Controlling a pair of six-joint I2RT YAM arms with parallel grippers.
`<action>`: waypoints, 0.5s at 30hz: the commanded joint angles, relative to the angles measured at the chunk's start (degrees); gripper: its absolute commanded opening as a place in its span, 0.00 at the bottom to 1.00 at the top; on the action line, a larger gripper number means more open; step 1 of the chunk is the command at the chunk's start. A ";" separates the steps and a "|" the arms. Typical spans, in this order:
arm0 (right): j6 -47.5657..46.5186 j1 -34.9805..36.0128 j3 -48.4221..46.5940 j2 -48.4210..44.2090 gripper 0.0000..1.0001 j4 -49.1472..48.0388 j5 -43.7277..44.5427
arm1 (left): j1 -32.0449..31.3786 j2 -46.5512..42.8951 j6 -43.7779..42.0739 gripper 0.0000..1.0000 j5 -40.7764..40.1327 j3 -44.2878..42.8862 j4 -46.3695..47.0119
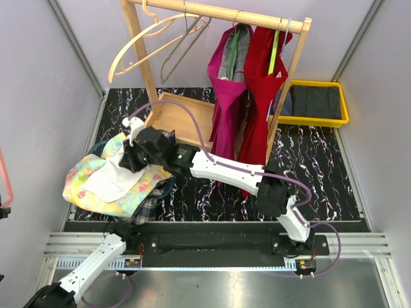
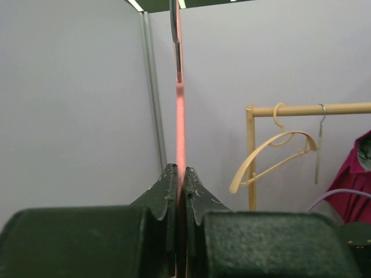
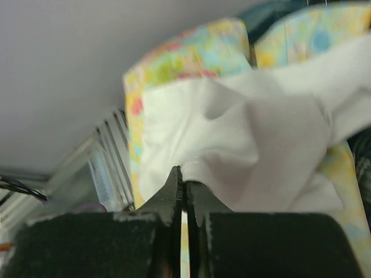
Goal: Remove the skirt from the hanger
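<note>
Two sets of jaws are clenched: our left gripper (image 2: 180, 174) grasps the pink hanger (image 2: 180, 116), and our right gripper (image 3: 183, 174) pinches the white lining of the floral skirt (image 1: 87, 189), heaped at the table's (image 1: 321, 173) near left, apart from that hanger.

Counts.
- 2 arms: left arm (image 1: 96, 263), right arm (image 1: 228, 170).
- 1 wooden rack (image 1: 218, 13), 12 o'clock.
- 6 hangers: wooden hanger (image 1: 138, 45), grey hanger (image 1: 183, 42), green hanger (image 1: 235, 42), second green hanger (image 1: 275, 51), light blue hanger, pink hanger (image 2: 180, 127) at 9 o'clock.
- 2 hung garments: magenta garment (image 1: 225, 109), red garment (image 1: 260, 96).
- 1 yellow bin (image 1: 318, 120), 2 o'clock.
- 1 floral skirt (image 1: 80, 183), 9 o'clock.
</note>
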State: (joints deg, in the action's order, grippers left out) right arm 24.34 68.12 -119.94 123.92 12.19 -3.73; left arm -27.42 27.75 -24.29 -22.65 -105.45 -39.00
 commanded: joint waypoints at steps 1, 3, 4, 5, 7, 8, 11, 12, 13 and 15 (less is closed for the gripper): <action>-0.87 0.17 9.26 -6.58 0.00 -3.48 1.26 | 0.26 1.70 2.41 0.00 7.62 -0.73 -2.48; -1.05 0.17 14.89 -6.41 0.00 -2.87 2.40 | 0.09 2.31 2.76 0.00 8.15 -0.02 -2.39; -1.22 0.17 17.69 -6.15 0.01 -2.43 2.58 | 0.09 2.57 3.20 0.00 8.50 0.42 -2.39; -1.14 0.17 18.68 -5.10 0.02 -0.69 2.93 | 0.00 3.01 3.46 0.00 9.03 0.42 -2.31; -0.61 0.17 21.05 -3.78 0.03 1.34 3.02 | 0.09 4.68 4.16 0.00 10.70 0.07 -1.61; -0.43 0.09 21.93 -2.38 0.04 2.31 2.41 | 0.09 5.29 4.52 0.00 11.14 -0.02 -1.34; 0.10 0.17 23.87 -0.52 0.04 4.42 0.48 | 0.09 8.37 5.92 0.00 14.30 -0.81 0.33; 0.01 0.26 24.40 -0.87 0.05 4.34 0.82 | 0.09 10.29 6.53 0.00 16.39 -1.25 1.03; -0.08 0.17 25.71 -1.57 0.08 4.16 1.44 | 0.09 11.53 8.11 0.00 17.55 -1.69 1.30; -0.17 0.26 26.33 -5.08 0.33 3.46 2.75 | 0.09 15.47 11.27 0.00 21.22 -3.00 1.65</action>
State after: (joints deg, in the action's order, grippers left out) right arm 24.75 68.07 -97.06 121.49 10.00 -2.46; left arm -27.38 35.24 -18.79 -10.15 -106.54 -41.60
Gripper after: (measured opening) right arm 0.156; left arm 0.049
